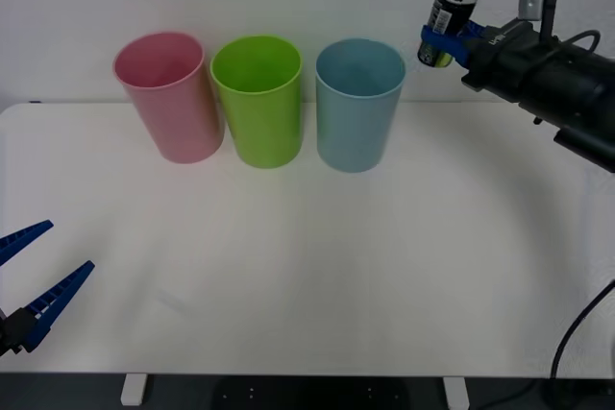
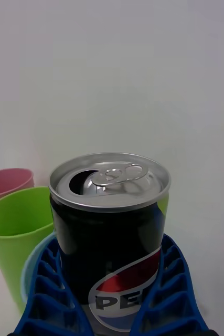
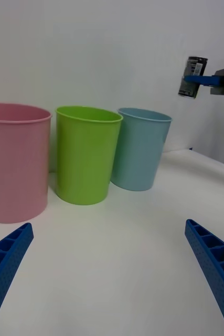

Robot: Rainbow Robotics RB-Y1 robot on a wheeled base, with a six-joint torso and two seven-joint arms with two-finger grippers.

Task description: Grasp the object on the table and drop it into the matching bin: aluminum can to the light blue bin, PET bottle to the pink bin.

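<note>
A small dark aluminum can with a silver top hangs in the air, upright, above and to the right of the light blue bin. My right gripper is shut on the can, its blue fingers on both sides. From the left wrist the can shows high beside the light blue bin. The pink bin stands at the left of the row on the table. My left gripper hangs open above the table's near left.
A lime green bin stands between the pink and light blue bins at the back of the table. The right arm's black body reaches in from the right, with a cable trailing down at the right edge.
</note>
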